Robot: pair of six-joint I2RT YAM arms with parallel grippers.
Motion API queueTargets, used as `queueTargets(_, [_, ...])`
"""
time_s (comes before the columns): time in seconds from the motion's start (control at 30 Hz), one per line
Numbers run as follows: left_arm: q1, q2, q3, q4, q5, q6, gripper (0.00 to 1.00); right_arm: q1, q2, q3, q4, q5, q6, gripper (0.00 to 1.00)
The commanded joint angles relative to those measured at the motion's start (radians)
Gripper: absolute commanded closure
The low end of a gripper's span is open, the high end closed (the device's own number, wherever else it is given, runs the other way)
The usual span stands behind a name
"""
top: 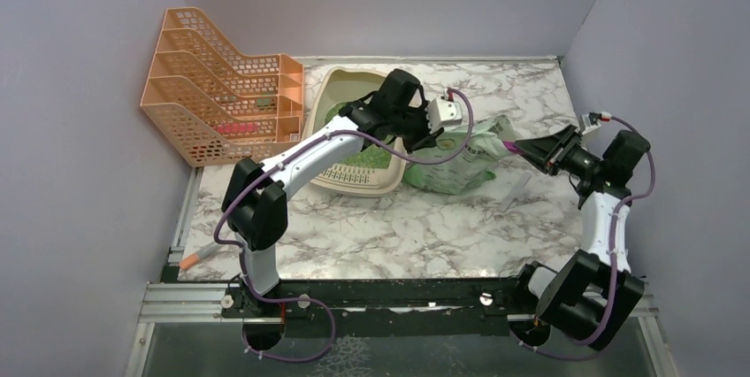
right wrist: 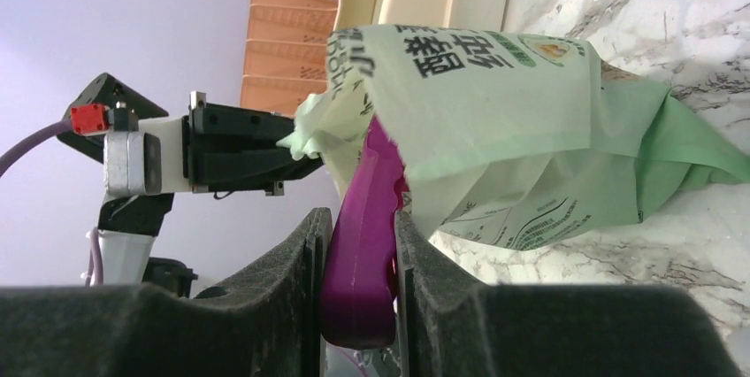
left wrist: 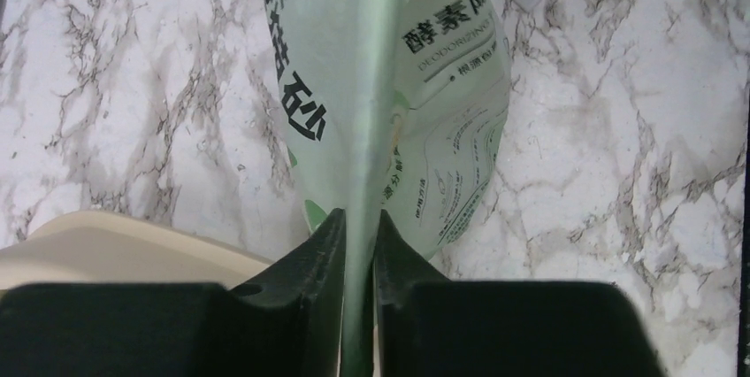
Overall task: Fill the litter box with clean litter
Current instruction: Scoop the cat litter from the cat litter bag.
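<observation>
**A:** Looking down from above, what has the left claw got?

**B:** It's pinched shut on the bag, likely to lift its mouth. The box sits just left of the claw, with some green litter in it.

**A:** And the left wrist view?

**B:** The jaws clamp a thin fold of bag, and the box rim is left of them.

**A:** Right wrist?

**B:** The right claw is closed on the scoop. The scoop's tip goes under the bag's edge ahead, probably to dig litter out.

Count: one litter box, one green litter bag, one magenta scoop, one orange rack, two arms.
</observation>
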Motion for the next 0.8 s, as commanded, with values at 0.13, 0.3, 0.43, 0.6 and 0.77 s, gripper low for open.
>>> queueTargets(0.13, [0.040, -0.021, 0.044, 0.061, 0.076, -0.084, 0.56, -0.065, -0.236, -0.135, 0.168, 0.022, 0.257, 0.99])
queueTargets(0.3, [0.057, -0.007, 0.087, 0.061, 0.121, -0.114, 0.48, -0.075, -0.340, -0.205, 0.151, 0.090, 0.284, 0.99])
queueTargets(0.43, [0.062, -0.008, 0.098, 0.061, 0.175, -0.119, 0.50, -0.081, -0.387, -0.208, 0.109, 0.136, 0.272, 0.99])
queueTargets(0.6, [0.066, 0.010, 0.099, 0.033, 0.213, -0.114, 0.71, -0.079, -0.345, -0.419, 0.712, 0.060, 0.708, 0.99])
queueTargets(0.77, [0.067, 0.045, 0.130, -0.015, 0.242, -0.111, 0.86, -0.076, -0.321, -0.412, 0.732, -0.060, 0.713, 0.99])
